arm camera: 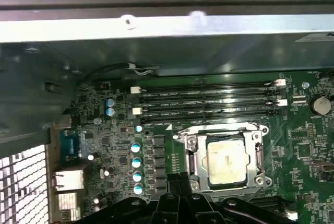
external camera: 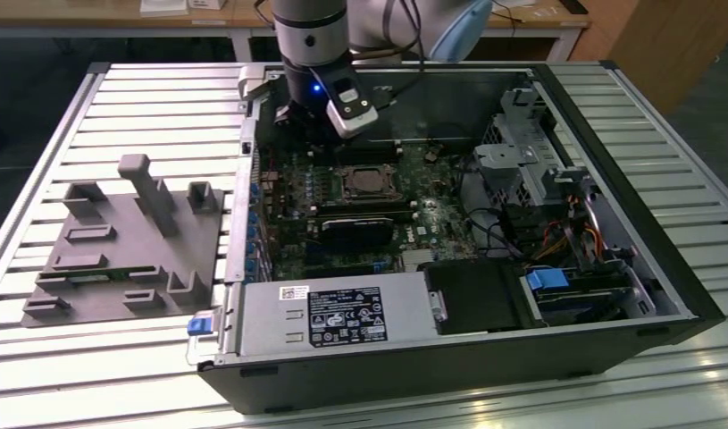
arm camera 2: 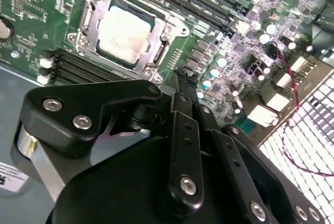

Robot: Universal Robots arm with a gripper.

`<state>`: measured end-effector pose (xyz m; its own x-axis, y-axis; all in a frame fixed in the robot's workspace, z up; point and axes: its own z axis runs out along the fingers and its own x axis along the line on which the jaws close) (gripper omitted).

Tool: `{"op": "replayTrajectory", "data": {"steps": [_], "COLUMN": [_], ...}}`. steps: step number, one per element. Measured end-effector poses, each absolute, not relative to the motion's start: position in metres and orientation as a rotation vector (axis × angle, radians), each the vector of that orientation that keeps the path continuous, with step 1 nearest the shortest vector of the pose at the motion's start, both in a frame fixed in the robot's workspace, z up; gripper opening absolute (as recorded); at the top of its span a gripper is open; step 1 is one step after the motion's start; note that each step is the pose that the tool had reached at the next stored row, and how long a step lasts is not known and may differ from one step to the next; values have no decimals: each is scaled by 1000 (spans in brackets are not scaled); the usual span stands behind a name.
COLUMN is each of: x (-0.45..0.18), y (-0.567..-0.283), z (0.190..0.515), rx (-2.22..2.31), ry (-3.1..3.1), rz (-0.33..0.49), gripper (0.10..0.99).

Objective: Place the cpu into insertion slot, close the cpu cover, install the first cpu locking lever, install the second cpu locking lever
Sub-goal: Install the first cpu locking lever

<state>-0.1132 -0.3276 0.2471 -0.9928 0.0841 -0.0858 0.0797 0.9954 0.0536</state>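
Slatted bench (external camera: pixel 138 98), open case (external camera: pixel 459 375): gripper (external camera: pixel 295 123) is hovering upper-centre in exterior view, pinched together, empty; cpu (external camera: pixel 366 181) is sitting mid-frame, lower right of it.

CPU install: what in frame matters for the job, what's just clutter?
Job: cpu, seated; cpu cover framing it; gripper near it.
Lying about: memory slots; power supply box; grey fixture plate at the exterior view's left.
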Motion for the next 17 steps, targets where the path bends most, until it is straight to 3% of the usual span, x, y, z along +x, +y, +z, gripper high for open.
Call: {"op": "replayTrajectory", "data": {"steps": [17], "x": [-124], "y": [-328], "z": [246], "rx": [139], "ry": [3033], "rz": [388], "gripper": [102]}}
